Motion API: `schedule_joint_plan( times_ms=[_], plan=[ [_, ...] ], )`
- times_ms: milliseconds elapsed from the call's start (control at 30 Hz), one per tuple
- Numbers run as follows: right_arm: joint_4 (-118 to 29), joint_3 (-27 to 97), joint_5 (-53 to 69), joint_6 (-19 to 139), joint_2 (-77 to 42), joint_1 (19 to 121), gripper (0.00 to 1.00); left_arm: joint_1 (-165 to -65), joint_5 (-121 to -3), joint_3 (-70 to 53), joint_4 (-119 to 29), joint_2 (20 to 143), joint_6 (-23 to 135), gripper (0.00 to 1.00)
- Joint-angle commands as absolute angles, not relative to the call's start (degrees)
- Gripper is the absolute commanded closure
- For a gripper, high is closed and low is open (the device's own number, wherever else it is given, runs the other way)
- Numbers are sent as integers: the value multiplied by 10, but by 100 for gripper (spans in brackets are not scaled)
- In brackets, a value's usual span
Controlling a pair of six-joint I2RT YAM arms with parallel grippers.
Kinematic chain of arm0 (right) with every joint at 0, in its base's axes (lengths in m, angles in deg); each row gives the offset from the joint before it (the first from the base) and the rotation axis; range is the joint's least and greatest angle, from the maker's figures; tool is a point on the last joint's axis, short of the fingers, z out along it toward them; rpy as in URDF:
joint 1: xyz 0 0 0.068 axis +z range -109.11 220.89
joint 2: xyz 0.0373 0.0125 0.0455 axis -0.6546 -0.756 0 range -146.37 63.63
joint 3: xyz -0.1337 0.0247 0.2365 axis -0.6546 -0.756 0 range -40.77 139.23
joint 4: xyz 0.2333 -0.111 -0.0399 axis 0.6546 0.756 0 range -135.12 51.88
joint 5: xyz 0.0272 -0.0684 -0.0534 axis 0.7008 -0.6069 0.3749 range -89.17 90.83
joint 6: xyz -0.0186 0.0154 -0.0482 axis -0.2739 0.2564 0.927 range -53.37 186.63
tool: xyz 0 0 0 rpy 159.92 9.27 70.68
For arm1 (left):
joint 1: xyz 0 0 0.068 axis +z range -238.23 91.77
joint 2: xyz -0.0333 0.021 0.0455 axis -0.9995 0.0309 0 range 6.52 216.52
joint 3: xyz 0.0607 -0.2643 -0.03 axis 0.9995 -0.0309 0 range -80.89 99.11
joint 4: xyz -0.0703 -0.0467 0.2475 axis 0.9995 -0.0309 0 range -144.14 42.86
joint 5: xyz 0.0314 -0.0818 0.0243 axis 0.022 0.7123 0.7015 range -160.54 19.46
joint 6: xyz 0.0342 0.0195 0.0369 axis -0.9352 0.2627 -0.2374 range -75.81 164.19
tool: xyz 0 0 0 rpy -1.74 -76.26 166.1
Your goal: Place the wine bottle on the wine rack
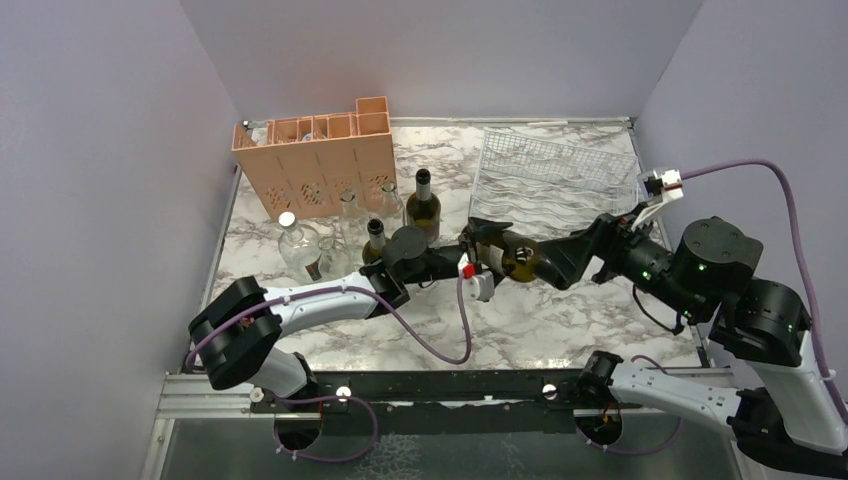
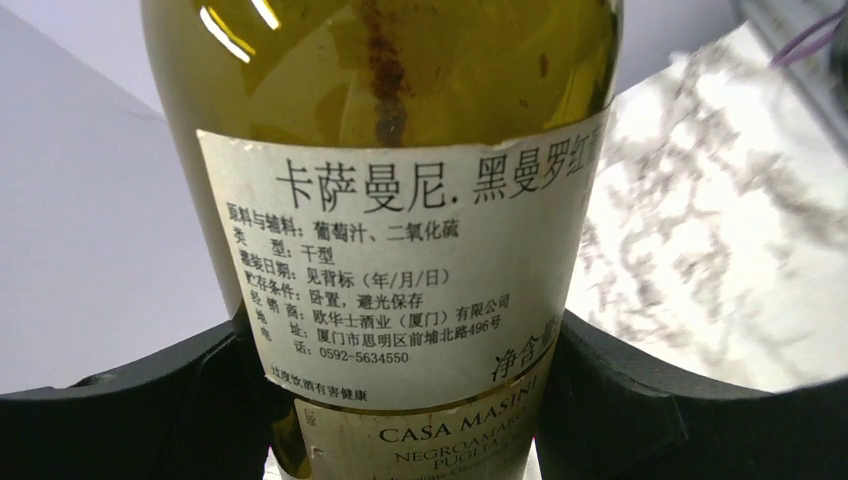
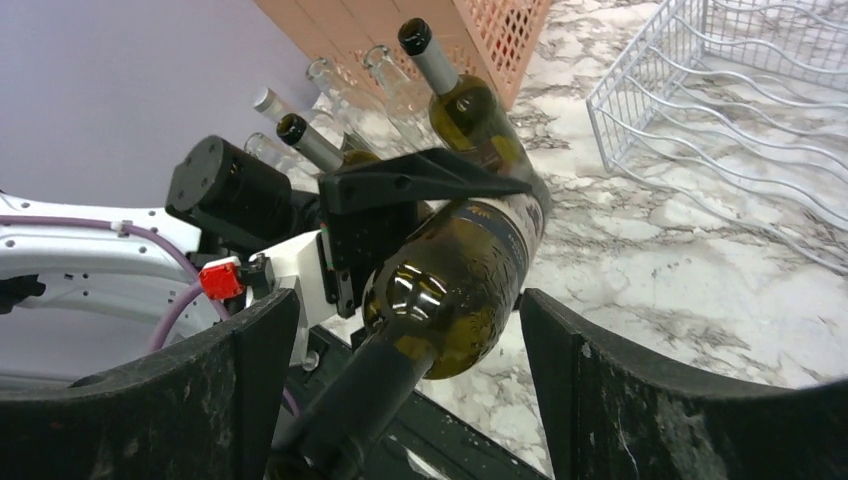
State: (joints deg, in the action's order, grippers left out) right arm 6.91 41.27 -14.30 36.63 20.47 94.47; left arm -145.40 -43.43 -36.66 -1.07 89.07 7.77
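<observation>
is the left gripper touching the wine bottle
Touching. The left wrist view shows both fingers of the left gripper pressed against the labelled sides of the wine bottle.

1. wine bottle (image 1: 512, 257): dark olive-green glass, rust-brown streak on it.
2. label (image 2: 400, 270): off-white, black chinese print.
3. wine rack (image 1: 555, 180): white wire, grid with wavy lines.
4. crate (image 1: 320, 160): peach-orange, lattice cut-outs low on its side.
5. table (image 1: 560, 320): white marble pattern, grey veins.
6. left gripper (image 1: 487, 245), right gripper (image 1: 540, 262): black fingers; red tab (image 3: 221, 279) by the left one.
7. cables (image 1: 440, 340): purple. walls (image 1: 100, 150): pale lilac.
</observation>
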Motion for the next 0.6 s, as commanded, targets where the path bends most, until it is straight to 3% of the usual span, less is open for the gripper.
schedule_joint_plan(
  times_ms=[0, 267, 433, 567],
  plan=[
    [159, 447, -164, 359, 203, 947, 18, -1453, -408, -293, -39, 891, -137, 100],
    [236, 416, -164, 335, 187, 948, 30, -1448, -451, -219, -151, 918, -364, 100],
    [253, 382, -150, 334, 173, 947, 44, -1434, -440, -204, -180, 919, -413, 100],
    [252, 353, -135, 334, 162, 948, 46, -1431, -438, -205, -192, 916, -432, 100]
  ],
)
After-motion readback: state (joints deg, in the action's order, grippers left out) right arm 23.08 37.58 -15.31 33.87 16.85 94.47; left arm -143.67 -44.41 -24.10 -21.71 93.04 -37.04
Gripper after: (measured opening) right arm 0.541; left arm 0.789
